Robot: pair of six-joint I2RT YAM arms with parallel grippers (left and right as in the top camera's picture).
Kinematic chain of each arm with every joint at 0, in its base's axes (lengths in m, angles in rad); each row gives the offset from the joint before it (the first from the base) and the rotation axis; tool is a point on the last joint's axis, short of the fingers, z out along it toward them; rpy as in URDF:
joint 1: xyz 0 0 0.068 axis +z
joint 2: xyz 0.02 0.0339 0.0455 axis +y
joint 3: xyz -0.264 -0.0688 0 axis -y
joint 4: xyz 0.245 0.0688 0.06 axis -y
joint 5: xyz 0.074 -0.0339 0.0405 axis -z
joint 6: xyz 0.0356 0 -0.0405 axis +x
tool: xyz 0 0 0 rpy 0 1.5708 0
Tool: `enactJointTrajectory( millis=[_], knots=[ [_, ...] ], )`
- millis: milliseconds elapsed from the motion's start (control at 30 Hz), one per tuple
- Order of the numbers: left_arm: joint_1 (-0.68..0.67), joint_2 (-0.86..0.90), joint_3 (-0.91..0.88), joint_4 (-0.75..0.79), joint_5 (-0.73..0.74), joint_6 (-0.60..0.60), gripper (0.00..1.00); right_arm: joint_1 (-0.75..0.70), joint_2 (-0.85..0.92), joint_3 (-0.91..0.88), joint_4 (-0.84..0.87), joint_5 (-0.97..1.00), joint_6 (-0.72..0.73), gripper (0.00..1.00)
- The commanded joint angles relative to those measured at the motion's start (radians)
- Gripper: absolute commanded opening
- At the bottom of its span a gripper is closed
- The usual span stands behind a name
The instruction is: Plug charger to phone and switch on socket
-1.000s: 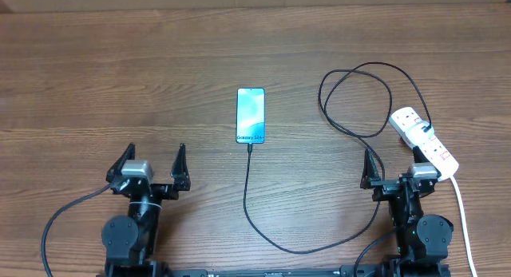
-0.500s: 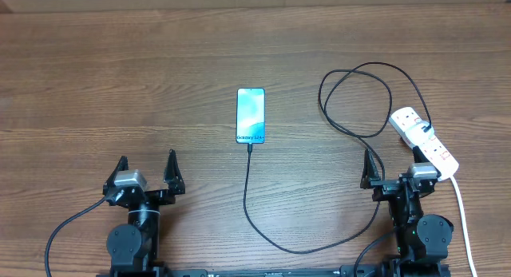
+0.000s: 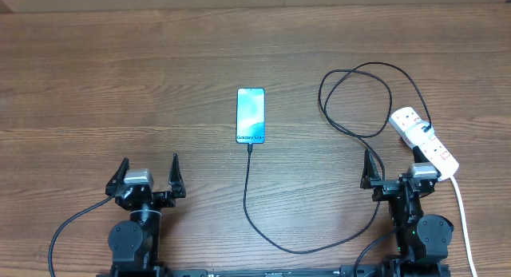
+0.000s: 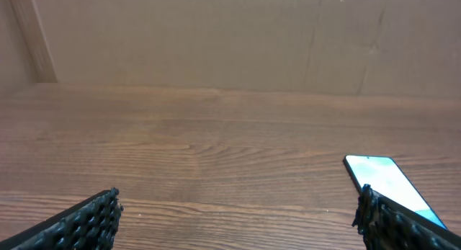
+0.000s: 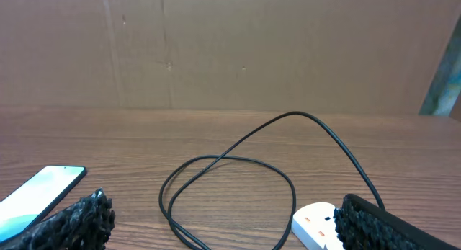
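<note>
Overhead: both jaws gaping, empty; reaching for white power strip is risking snagging thin black cable, unplugging blue-screened phone

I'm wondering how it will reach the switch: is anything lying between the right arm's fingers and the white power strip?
Nothing visible blocks the way. The socket lies just ahead of the right arm's fingers, close to one fingertip. The only thing nearby is the charger, whose thin black cable arches up off the table beside the strip, not across the gap.

Matt wood-grain table, glossy glass phone, white plastic socket
</note>
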Motion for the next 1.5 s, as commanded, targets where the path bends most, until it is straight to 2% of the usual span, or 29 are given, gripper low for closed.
enactJointTrajectory(
  millis=[0, 233, 500, 1467],
  knots=[
    [0.005, -0.013, -0.004, -0.002, 0.013, 0.040, 1.00, 0.003, -0.010, -0.010, 0.006, 0.010, -0.001, 1.00],
    [0.005, -0.013, -0.004, -0.002, 0.005, -0.009, 1.00, 0.003, -0.010, -0.010, 0.006, 0.010, -0.001, 1.00],
    [0.005, -0.013, -0.004, -0.003, 0.010, 0.021, 1.00, 0.003, -0.010, -0.010, 0.006, 0.010, -0.001, 1.00],
    [0.005, -0.012, -0.004, 0.000, 0.016, 0.018, 1.00, 0.003, -0.010, -0.010, 0.006, 0.010, -0.001, 1.00]
  ],
)
